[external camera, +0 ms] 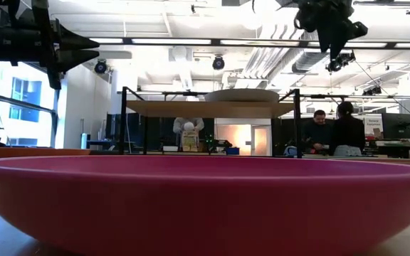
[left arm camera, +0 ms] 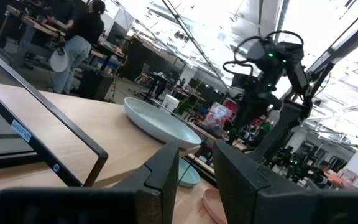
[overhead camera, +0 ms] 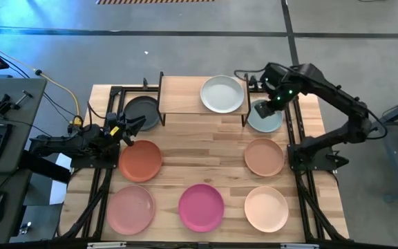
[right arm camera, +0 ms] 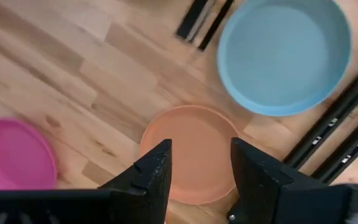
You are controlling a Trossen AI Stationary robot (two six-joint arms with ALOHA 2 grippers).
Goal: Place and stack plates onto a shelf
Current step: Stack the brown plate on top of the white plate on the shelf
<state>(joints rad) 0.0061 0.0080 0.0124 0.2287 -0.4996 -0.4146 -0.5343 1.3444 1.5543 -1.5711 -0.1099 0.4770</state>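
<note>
Right arm: reaches in from the tabletop's right edge, elbow raised, wrist bent downward. Right end effector (overhead camera: 267,108) hangs near the far right corner of the tabletop, fingers (right arm camera: 156,168) parted, nothing between them.

Left arm: low along the left edge. Left end effector (overhead camera: 131,126) points inward, fingers (left arm camera: 166,167) parted, empty.

A slatted light-wood tabletop (overhead camera: 213,149) carried seven round matte plates and a small light-wood shelf (overhead camera: 182,95) on black legs, which bore one grey-green plate (overhead camera: 223,94).
</note>
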